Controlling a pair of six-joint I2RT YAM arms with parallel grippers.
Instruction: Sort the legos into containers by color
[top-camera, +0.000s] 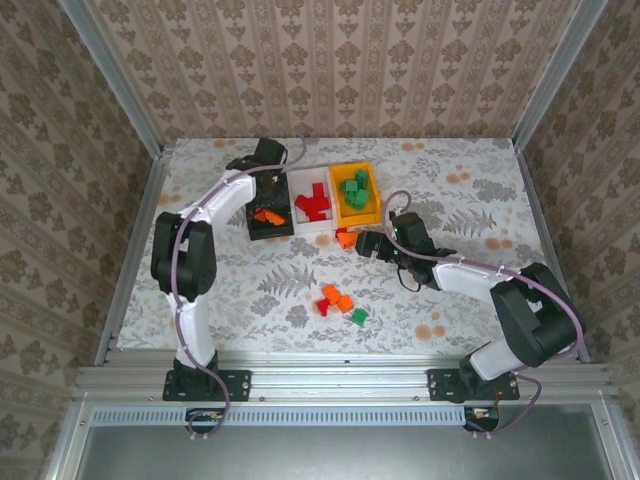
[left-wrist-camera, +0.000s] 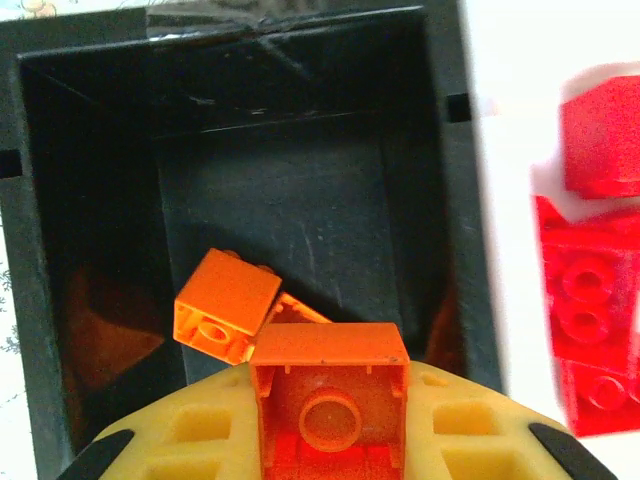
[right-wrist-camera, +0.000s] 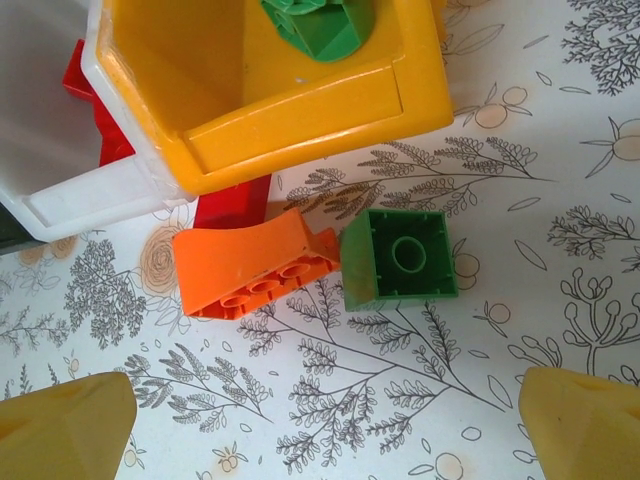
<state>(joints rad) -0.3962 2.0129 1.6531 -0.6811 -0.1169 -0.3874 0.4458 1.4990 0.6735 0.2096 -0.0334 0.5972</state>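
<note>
My left gripper (top-camera: 270, 196) hangs over the black container (left-wrist-camera: 300, 170), shut on an orange lego (left-wrist-camera: 330, 352) held between its yellow fingers (left-wrist-camera: 470, 430). Another orange lego (left-wrist-camera: 225, 305) lies on the floor of that bin. The white container (top-camera: 312, 203) holds red legos (left-wrist-camera: 590, 300), and the orange-yellow container (right-wrist-camera: 300, 120) holds green ones (right-wrist-camera: 322, 25). My right gripper (right-wrist-camera: 325, 430) stands open over the table. Just ahead of it, in front of the yellow bin, lie a curved orange lego (right-wrist-camera: 255, 262) and a green lego (right-wrist-camera: 400, 257) side by side.
A red lego (right-wrist-camera: 232, 205) lies on the table against the bins' front edge. A small cluster of orange, red and green legos (top-camera: 337, 300) sits mid-table between the arms. Metal rails and patterned walls enclose the table (top-camera: 480, 200).
</note>
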